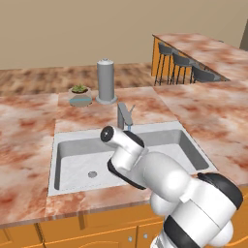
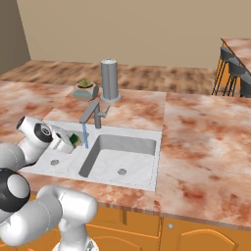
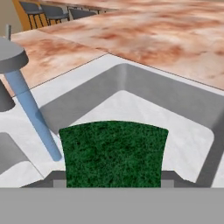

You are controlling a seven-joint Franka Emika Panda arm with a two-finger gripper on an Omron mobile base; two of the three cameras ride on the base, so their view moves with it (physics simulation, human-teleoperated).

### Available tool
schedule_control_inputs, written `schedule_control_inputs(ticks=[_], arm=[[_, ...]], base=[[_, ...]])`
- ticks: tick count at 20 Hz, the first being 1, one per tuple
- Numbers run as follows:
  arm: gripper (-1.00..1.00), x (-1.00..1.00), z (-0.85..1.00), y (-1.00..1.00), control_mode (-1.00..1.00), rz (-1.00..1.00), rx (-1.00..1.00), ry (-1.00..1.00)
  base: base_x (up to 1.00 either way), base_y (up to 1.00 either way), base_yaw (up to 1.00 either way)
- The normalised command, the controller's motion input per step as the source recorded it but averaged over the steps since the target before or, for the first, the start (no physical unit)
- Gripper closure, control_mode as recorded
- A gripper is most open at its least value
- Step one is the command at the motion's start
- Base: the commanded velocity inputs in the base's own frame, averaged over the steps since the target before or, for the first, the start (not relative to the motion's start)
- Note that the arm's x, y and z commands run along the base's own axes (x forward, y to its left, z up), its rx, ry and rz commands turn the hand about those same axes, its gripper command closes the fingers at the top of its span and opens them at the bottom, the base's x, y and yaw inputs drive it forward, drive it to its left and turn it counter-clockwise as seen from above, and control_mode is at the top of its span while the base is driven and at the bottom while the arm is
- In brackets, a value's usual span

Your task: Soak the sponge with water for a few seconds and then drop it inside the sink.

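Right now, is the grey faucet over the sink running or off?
Running. A thin light-blue stream of water falls from the grey faucet spout into the light-grey metal sink, beside the flat green sponge.

No readable text, labels or brands, no numbers or signs (surfaces seemingly plain, rendered coarsely)

Beige walls [image 1: 72, 29] back marbled reddish counters [image 2: 206, 132] on orange cabinets [image 2: 206, 235], with what look like dark bar stools [image 1: 181, 65].

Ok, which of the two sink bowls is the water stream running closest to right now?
Neither squarely: the water falls onto the divider of the sink, at the edge of the left bowl, where the claw holds the sponge. The right bowl lies farther off.
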Motion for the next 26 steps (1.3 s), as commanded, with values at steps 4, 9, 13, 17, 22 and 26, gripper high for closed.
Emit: schedule_control_inputs(ticks=[4, 9, 13, 17, 22, 26], arm=[[1.00, 0.04, -0.09, -0.01, -1.00, 0.00, 0.00, 0.00], [1.00, 0.16, -0.07, 0.00, -1.00, 0.00, 0.00, 0.00], [1.00, 0.32, -0.09, 0.00, -1.00, 0.00, 0.00, 0.00], [1.00, 0.37, -0.10, 0.00, -1.00, 0.00, 0.00, 0.00], [1.00, 0.18, -0.06, 0.00, -1.00, 0.00, 0.00, 0.00], [1.00, 0.11, -0.03, 0.01, -1.00, 0.00, 0.00, 0.00]], base=[[0.00, 0.00, 0.00], [0.00, 0.00, 0.00], [0.00, 0.00, 0.00], [0.00, 0.00, 0.00], [0.00, 0.00, 0.00], [0.00, 0.00, 0.00]])
